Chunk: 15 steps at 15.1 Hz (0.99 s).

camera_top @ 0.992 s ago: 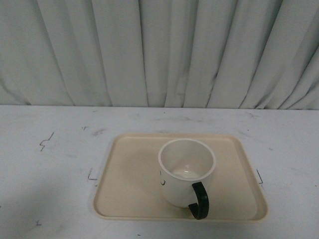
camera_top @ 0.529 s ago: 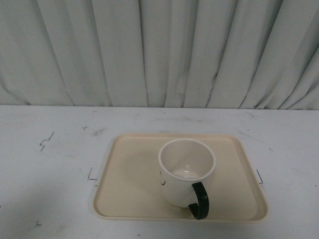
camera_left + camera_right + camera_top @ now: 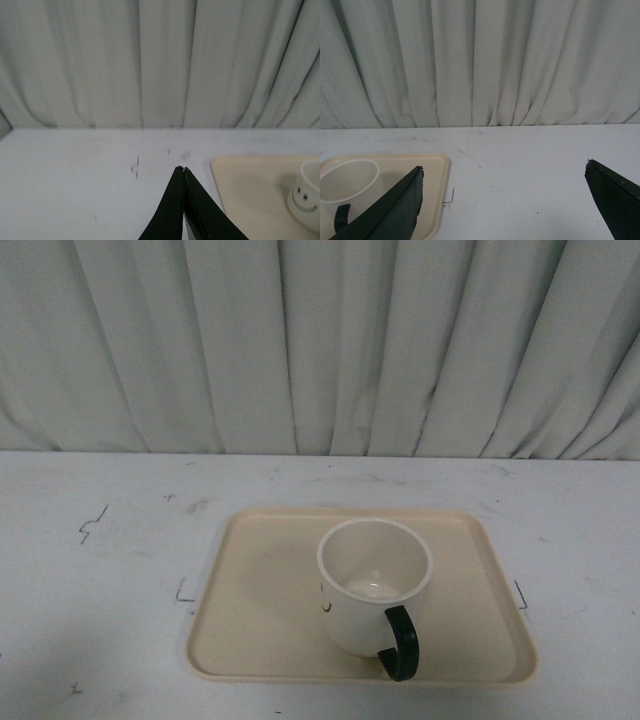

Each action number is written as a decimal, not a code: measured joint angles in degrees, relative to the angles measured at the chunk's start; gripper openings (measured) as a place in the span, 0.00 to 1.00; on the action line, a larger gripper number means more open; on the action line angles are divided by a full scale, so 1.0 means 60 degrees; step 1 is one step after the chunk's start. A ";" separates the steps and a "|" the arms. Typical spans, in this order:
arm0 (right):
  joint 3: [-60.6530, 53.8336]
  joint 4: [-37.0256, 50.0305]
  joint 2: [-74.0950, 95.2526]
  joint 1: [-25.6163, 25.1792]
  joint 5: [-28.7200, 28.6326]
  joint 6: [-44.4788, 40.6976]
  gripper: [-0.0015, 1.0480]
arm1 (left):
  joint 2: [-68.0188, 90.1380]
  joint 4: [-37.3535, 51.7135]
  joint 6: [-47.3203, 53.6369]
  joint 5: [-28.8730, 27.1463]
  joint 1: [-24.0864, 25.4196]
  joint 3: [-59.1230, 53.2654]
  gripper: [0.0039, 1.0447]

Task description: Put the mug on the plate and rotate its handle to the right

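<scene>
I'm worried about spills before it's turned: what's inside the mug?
In the front view the mug shows only bare white inner wall and a patch of glossy bottom; no liquid or object visible. The near part of its floor is hidden behind the rim.

Table [image 3: 100, 570]: white top, scuffed, with faint grey smears. Lying directly on it is one beige plate [image 3: 260, 590], flat. The plate sits ahead of the left gripper [image 3: 182, 171], off to its right, and ahead-left of the right gripper [image 3: 503, 165]. Black corner marks [image 3: 183, 592] flank the plate.
</scene>
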 joint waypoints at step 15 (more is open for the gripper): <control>0.0000 0.0004 0.0000 0.0000 -0.0004 0.0000 0.94 | -0.0051 0.0058 -0.0004 0.0004 0.0000 0.0000 0.94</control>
